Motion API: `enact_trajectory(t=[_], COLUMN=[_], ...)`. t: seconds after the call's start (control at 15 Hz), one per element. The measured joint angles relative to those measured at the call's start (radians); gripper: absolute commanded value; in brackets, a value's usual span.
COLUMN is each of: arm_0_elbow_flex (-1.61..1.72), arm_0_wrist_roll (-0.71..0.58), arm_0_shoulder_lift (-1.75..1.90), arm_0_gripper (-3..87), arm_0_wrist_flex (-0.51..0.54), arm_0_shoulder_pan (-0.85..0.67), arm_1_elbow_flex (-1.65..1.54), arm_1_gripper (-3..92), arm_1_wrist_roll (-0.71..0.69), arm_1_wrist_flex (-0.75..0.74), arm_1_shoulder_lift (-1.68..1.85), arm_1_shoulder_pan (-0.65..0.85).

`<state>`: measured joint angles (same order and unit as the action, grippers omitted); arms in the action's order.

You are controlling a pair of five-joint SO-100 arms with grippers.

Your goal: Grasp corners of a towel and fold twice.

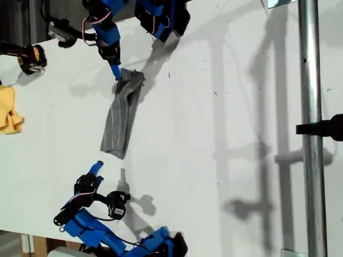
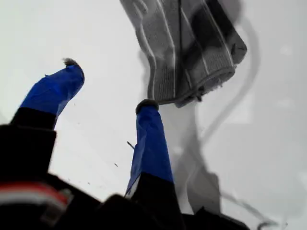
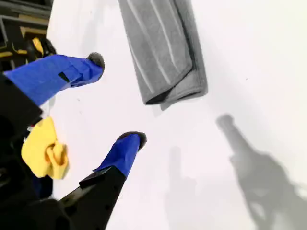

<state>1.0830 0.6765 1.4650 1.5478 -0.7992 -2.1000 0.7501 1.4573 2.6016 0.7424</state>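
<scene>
White table (image 1: 225,107). The towel (image 1: 122,115) lies folded into a narrow strip left of centre in the exterior view. My first gripper (image 2: 108,88) hovers at its 12 o'clock end, jaws wide, empty. My second gripper (image 3: 117,98), at 6 o'clock, likewise gapes, clear of the cloth.

White table (image 1: 225,160), two cloths on it.
You see the folded grey towel (image 1: 122,115) lying flat, the yellow cloth (image 1: 9,111) well apart at the exterior view's left.
</scene>
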Motion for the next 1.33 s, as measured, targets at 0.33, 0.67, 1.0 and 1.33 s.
enact_trajectory(t=[0.33,0.67,1.0,1.33], arm_0_elbow_flex=[0.799,1.626,1.890,1.997], arm_0_wrist_roll=[0.126,0.278,0.281,0.291], arm_0_shoulder_lift=[0.825,1.753,2.003,2.005], arm_0_gripper=[15.3,10.5,7.2,7.1], arm_0_wrist_flex=[-0.238,-0.385,-0.371,-0.376], arm_0_shoulder_pan=[0.215,0.382,0.437,0.436], arm_1_elbow_flex=[-0.324,-0.522,-0.522,-0.522], arm_1_gripper=[27.7,30.9,32.5,36.0], arm_1_wrist_roll=[0.331,0.482,0.538,0.439], arm_1_wrist_flex=[0.005,0.025,0.025,-0.069], arm_1_shoulder_lift=[0.572,0.667,0.515,0.247], arm_1_shoulder_pan=[-0.190,-0.279,-0.268,-0.031])
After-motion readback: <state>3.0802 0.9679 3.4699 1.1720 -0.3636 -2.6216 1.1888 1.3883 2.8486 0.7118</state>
